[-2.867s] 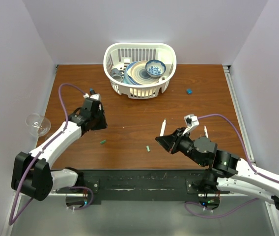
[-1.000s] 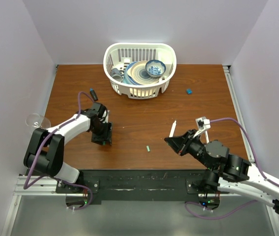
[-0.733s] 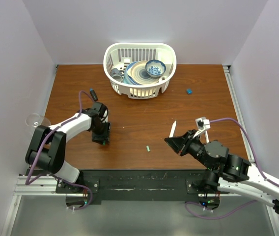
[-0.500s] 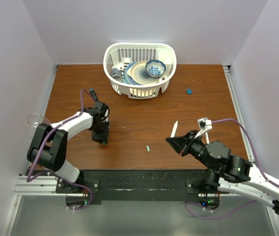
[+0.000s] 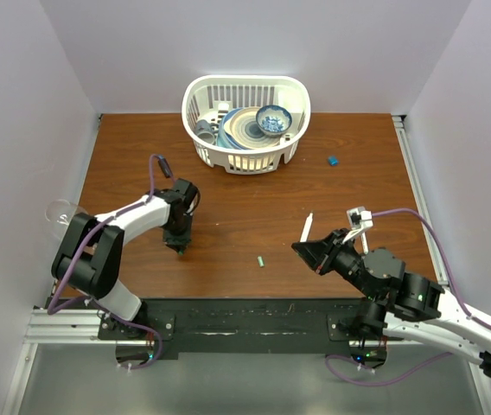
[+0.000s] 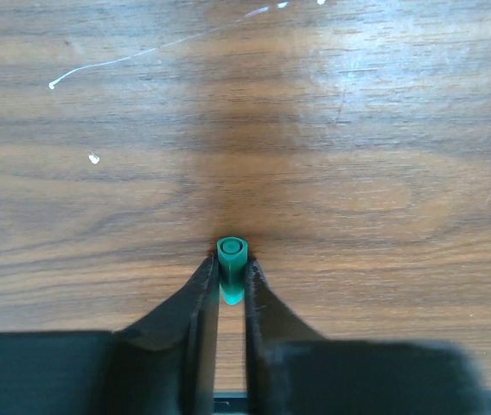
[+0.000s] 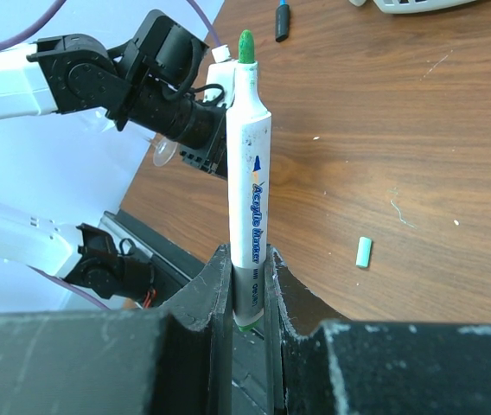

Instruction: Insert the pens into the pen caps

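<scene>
As viewed from above, shows a brown wooden table carrying a white slatted basket of dishes at its far middle. Shows the left arm bent inward over the table's left half, with the left gripper pointed down at the wood. Shows the right arm low at the near right, with the right gripper aimed left and away. Has a clear glass at the table's left edge, right beside the left arm, and a small blue bit at the far right, well apart from both arms.

From the right wrist, finds the right gripper clamped on a white pen, gripped near its lower end between both fingers. Stands upright in that view, green tip uppermost and uncapped.

From the left wrist, finds the left gripper pinched on a green pen cap, with one finger against each side. Sits low against the wood, round end facing up toward the wrist; just showing at the gripper's tips in the overhead view.

Has a second pen cap lying free on the table between the two grippers, touching nothing.
</scene>
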{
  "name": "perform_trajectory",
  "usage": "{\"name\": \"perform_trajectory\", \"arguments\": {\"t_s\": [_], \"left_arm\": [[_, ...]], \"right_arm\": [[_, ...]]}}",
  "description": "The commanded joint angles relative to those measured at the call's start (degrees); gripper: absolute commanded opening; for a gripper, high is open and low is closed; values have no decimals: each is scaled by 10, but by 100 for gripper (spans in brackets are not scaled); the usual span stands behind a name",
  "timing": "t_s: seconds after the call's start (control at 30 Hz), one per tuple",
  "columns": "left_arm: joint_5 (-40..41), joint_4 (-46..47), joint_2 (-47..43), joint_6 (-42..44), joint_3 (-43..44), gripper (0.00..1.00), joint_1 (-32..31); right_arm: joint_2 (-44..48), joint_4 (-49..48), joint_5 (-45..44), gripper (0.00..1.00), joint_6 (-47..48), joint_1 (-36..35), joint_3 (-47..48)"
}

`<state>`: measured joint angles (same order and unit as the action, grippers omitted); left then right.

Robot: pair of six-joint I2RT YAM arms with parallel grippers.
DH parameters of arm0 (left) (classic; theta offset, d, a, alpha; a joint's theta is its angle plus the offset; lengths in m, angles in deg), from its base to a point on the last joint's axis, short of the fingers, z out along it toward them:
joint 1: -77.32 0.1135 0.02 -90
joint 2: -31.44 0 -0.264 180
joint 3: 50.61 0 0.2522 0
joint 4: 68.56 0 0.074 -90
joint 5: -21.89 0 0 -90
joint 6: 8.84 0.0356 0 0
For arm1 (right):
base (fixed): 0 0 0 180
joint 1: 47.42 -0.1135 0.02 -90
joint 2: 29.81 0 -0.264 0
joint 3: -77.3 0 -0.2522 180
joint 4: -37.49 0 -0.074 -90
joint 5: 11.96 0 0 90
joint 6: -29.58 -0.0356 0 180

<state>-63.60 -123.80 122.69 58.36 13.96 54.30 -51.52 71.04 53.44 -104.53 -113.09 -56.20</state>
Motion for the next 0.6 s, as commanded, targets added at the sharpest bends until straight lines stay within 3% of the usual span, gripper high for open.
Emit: {"name": "perform_trajectory", "arguments": {"t_s": [0.0,0.07,0.33,0.57], "left_arm": [[-20,32,25,-16,-15,7,-7],[-34,39,18,-22,-21,0,-7],[-94,70,-103,-55,-29,0,-7],[-246,183,-277,-121,-44,0,-8]], "right_arm": [[8,-3,-16,0,-5,-1,2],[12,-5,-15,0,-4,-1,-1],[-67,-62,58,0,3,-1,3],[-211,-227,151,0,5,-1,-4]]}}
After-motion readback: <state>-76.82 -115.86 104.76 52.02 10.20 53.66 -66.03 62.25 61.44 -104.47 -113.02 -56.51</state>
